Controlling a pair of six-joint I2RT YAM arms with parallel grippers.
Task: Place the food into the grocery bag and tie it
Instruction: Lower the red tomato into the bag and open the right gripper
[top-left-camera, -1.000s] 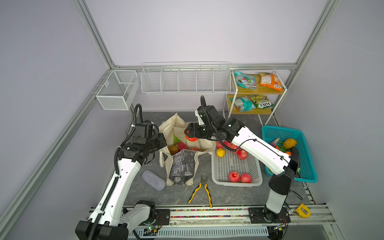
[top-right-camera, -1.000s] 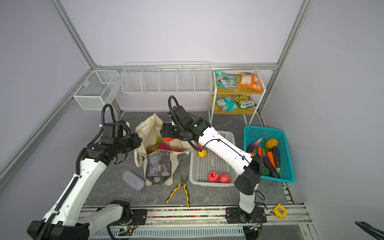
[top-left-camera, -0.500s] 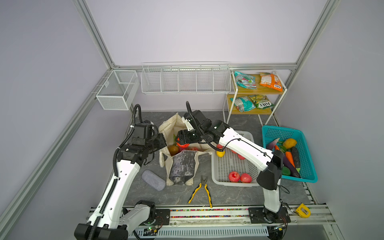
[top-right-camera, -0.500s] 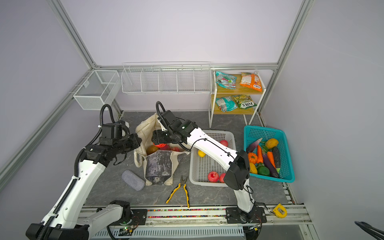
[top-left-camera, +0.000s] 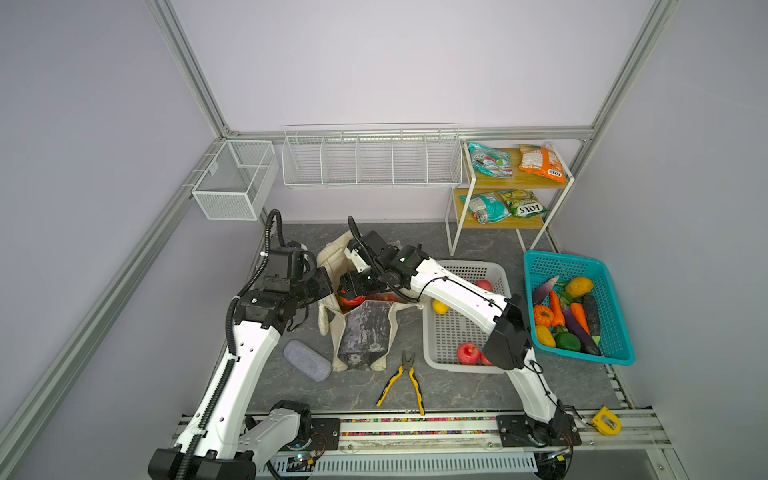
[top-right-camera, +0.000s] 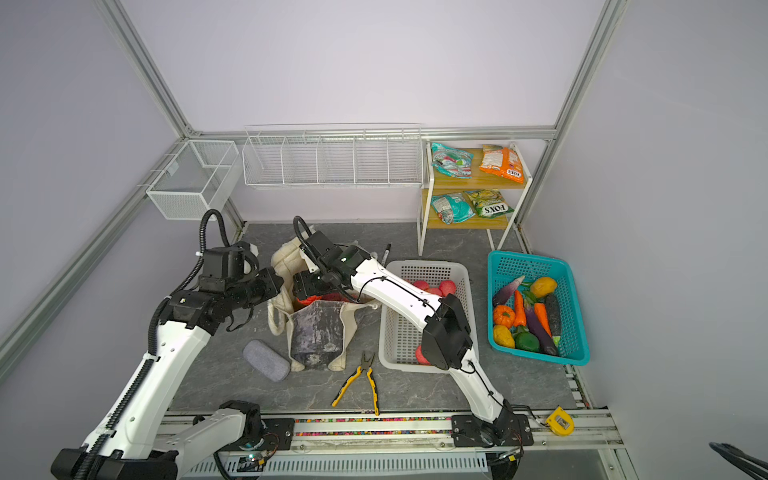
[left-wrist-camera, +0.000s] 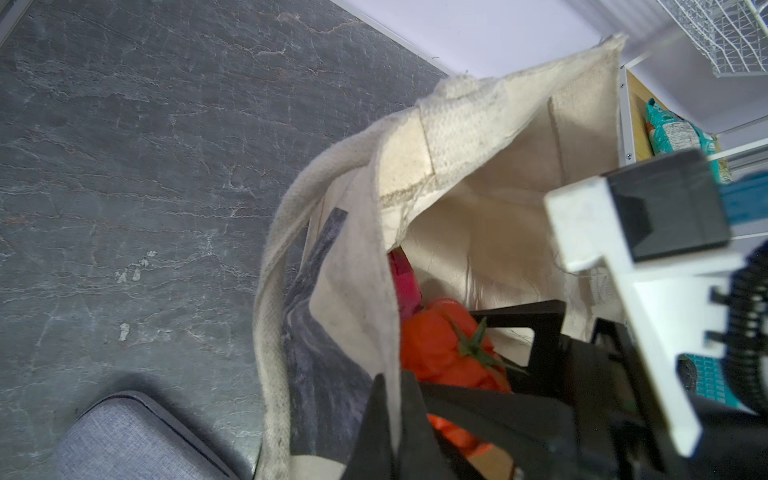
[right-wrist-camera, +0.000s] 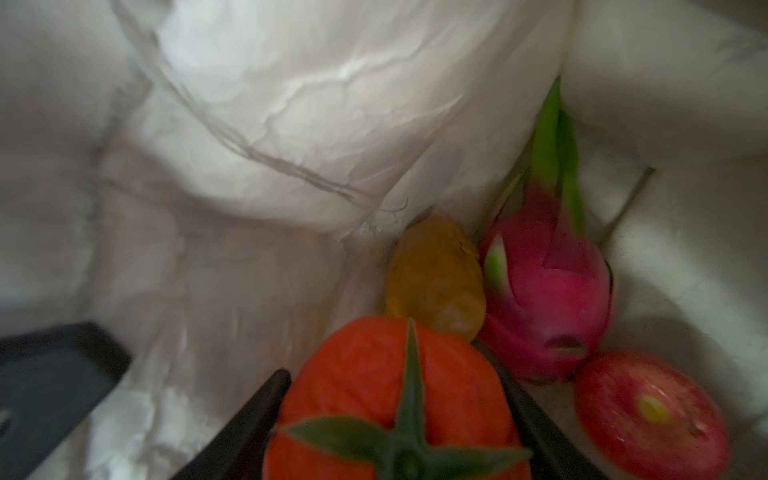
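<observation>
Right gripper (right-wrist-camera: 382, 359): holds tomato (right-wrist-camera: 353, 395) inside bag (left-wrist-camera: 478, 137), over the other food
Left gripper (left-wrist-camera: 392, 395): pinches bag rim open

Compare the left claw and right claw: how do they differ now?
The left claw is shut, pinching the rim of the grocery bag; the right claw is spread wide around an orange-red fruit. The left claw sits at the bag's edge; the right claw reaches inside it. Both work at the bag's mouth.

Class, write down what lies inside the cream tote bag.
Inside the tote bag: dragon fruit, brown potato, red apple, and an orange-red fruit in the right gripper. Anything beneath is covered.
</observation>
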